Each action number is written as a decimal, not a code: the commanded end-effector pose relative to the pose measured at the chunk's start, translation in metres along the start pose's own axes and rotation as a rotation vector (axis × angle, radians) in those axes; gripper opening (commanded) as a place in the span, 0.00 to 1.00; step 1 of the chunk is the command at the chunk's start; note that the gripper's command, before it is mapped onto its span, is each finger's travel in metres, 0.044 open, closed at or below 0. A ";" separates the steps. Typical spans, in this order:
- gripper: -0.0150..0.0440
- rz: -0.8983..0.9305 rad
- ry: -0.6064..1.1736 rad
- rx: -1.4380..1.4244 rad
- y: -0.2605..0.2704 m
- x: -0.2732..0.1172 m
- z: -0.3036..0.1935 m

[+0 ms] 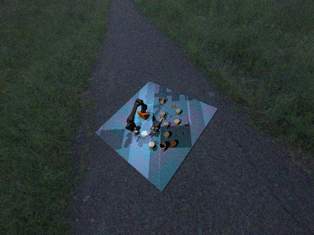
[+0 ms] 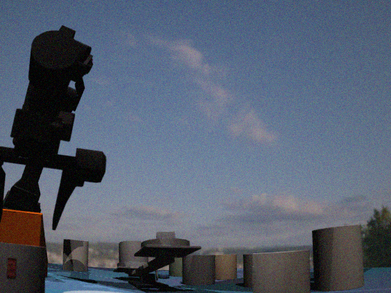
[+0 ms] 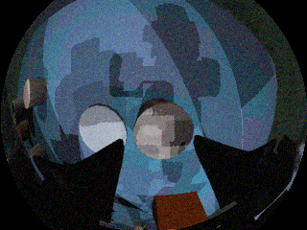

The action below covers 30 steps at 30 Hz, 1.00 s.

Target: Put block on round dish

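Observation:
My gripper [image 1: 137, 128] [image 3: 160, 142] is open, its fingers above and to either side of a grey cup [image 1: 135, 132] [image 2: 25, 268] [image 3: 164, 129]. That cup stands upside down close beside the white round dish [image 1: 144, 133] [image 3: 102, 130], not above it. The other cup [image 1: 162, 115] [image 2: 132, 252] stands on the far end of the balance [image 2: 157, 264]. The near end carries no cup. A small pale block [image 2: 165, 234] appears to lie on it, at the raised pan in the exterior view. In that view the left finger is mostly cut off.
An orange box [image 1: 143, 115] [image 2: 22, 227] [image 3: 179, 211] stands close behind the gripper. Several cylinders, among them a green one [image 1: 178, 111], a tan one [image 1: 176, 122] and a red one [image 1: 173, 143], stand beyond the balance and dish. A small ring lies farther back.

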<state>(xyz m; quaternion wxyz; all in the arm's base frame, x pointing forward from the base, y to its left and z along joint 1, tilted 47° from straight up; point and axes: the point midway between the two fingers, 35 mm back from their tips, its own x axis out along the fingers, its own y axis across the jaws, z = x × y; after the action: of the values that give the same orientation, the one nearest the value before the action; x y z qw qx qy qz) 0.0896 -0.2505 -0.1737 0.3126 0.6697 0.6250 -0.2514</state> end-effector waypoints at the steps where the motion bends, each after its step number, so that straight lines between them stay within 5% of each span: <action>1: 0.69 -0.002 -0.051 -0.062 0.016 -0.014 0.002; 30: 0.69 -0.011 -0.034 -1.039 0.089 -0.034 -0.022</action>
<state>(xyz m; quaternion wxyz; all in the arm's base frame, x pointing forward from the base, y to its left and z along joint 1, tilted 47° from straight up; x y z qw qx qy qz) 0.1634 -0.2613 -0.1296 0.5869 0.4531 0.6698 0.0389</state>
